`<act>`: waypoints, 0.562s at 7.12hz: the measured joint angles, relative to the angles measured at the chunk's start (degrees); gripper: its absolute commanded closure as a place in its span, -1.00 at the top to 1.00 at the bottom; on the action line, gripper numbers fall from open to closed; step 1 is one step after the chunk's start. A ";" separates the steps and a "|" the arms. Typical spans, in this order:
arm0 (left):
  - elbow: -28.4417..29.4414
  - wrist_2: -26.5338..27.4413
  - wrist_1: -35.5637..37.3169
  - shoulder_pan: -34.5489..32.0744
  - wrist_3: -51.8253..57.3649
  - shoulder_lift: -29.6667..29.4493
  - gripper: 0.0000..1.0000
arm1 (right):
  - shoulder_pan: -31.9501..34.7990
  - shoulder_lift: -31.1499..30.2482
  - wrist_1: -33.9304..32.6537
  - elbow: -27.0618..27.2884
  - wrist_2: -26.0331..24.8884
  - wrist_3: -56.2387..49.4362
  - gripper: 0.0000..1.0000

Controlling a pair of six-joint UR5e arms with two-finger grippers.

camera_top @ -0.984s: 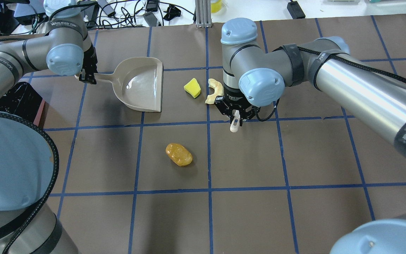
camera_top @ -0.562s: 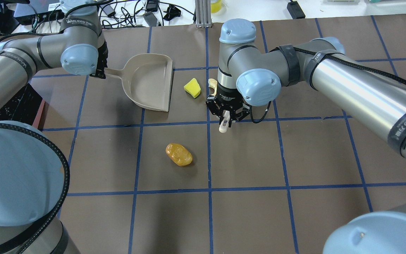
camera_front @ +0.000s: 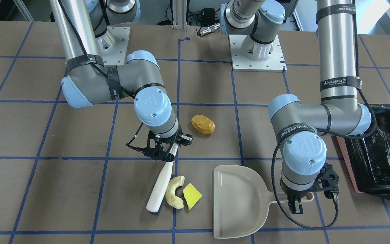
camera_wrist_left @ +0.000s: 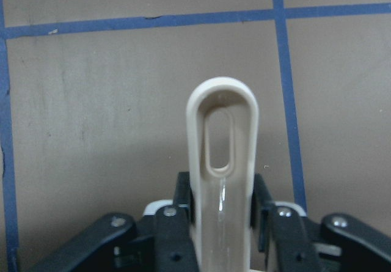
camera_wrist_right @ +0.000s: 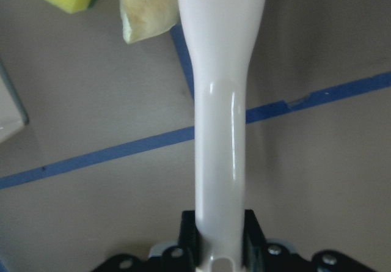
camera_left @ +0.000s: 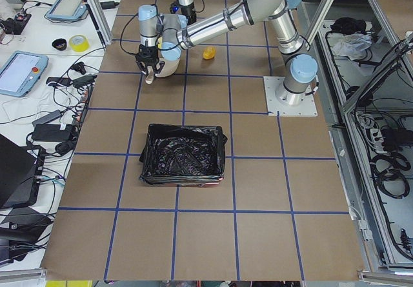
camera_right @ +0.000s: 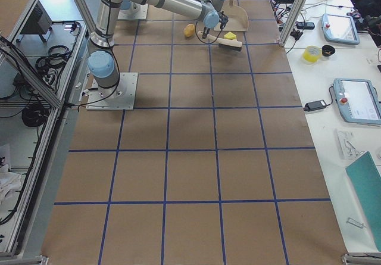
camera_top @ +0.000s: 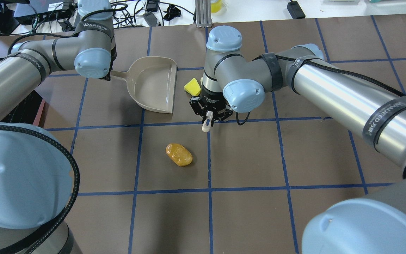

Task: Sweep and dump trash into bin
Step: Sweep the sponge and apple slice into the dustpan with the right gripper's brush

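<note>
My right gripper is shut on the handle of a white brush, whose head rests on the table beside the pale crescent slice. The crescent touches the yellow wedge, a short gap from the mouth of the beige dustpan. My left gripper is shut on the dustpan handle. The orange-brown lump lies apart, nearer the robot. In the overhead view the right arm hides the crescent; the wedge shows. The bin stands on the robot's left.
The table is brown paper with a blue tape grid. Both arm bases stand at the robot's side. Cables and devices lie beyond the far edge. The bin sits well away from the dustpan.
My left arm has carried the dustpan to the right, toward the trash. My right arm has moved left with the brush, pushing the crescent against the yellow wedge.
</note>
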 measured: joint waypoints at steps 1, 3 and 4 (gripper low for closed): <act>0.01 0.01 0.03 -0.11 -0.24 -0.07 -1.00 | 1.53 1.60 -0.88 -2.53 2.22 -0.94 -0.83; 0.04 0.01 0.28 -0.17 -0.34 -0.14 -1.00 | 5.02 4.94 -1.71 -9.06 8.40 -1.71 -0.81; 0.04 0.01 0.53 -0.18 -0.33 -0.15 -1.00 | 6.25 5.91 -2.10 -11.03 10.97 -1.44 -0.79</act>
